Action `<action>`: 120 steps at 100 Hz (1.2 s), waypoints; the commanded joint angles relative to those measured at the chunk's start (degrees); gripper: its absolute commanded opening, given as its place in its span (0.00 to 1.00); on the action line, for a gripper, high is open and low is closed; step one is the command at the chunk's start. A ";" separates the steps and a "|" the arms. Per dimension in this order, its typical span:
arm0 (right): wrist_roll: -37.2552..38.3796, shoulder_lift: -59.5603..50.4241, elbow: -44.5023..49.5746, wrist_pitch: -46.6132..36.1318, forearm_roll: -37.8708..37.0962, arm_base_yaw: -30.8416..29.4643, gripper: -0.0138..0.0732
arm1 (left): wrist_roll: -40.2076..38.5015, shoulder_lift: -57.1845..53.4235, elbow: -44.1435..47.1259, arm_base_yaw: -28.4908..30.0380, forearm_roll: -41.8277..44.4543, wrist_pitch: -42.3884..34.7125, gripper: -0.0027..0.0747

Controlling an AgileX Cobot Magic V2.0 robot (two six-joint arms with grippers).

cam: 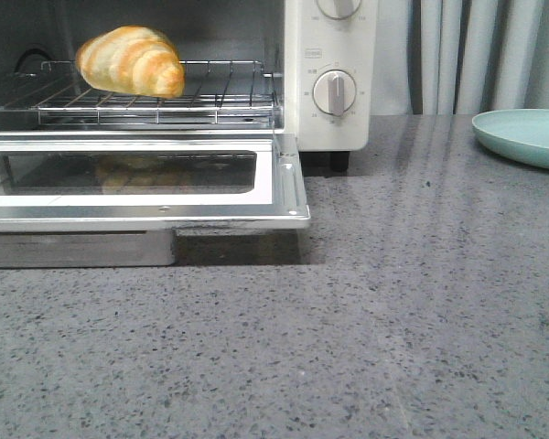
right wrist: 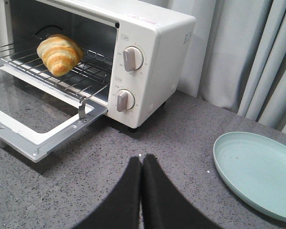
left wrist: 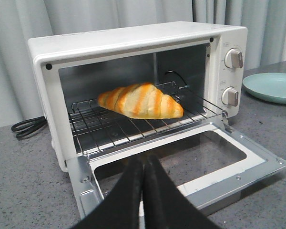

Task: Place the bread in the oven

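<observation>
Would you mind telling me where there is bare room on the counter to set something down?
The grey counter is bare between the open oven door and the teal plate, and across the whole near side. The far left is crowded by the oven, its wire rack holding the bread.

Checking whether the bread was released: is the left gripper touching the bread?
Apart. The left wrist view shows the left gripper shut, over the open door, with bare rack between it and the bread.
</observation>
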 commanded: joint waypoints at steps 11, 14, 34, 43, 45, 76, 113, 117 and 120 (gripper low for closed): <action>-0.29 0.44 -1.31 -4.54 -0.33 -0.34 0.10 | 0.10 -3.66 5.65 1.96 2.94 -9.80 0.01; -0.29 0.44 -1.31 -4.54 -0.33 -0.34 0.10 | -0.01 -4.60 7.36 3.07 2.94 -11.36 0.01; -0.29 0.44 -1.31 -4.54 -0.33 -0.34 0.10 | -1.25 -7.36 17.25 10.77 -3.86 -13.40 0.01; -0.29 0.44 -1.31 -4.43 -0.33 -0.34 0.10 | -2.18 -7.46 18.81 13.26 -5.91 -12.40 0.01; -0.29 0.44 -1.31 -4.43 -0.33 -0.34 0.10 | -2.18 -7.46 19.10 13.54 -5.91 -12.40 0.01; -0.29 0.44 -1.31 -4.43 -0.33 -0.34 0.10 | -2.18 -7.46 23.50 13.65 -4.78 -12.40 0.01; -0.29 0.44 -1.31 -4.43 -0.33 -0.34 0.10 | -2.18 -7.46 24.61 13.65 -6.03 -9.48 0.01; -0.29 0.44 -1.31 -4.43 -0.33 -0.34 0.10 | -2.18 -7.46 24.61 13.65 -6.03 -9.48 0.01; -0.29 0.44 -1.31 -4.43 -0.33 -0.34 0.10 | -2.18 -7.46 24.61 13.65 -6.03 -9.48 0.01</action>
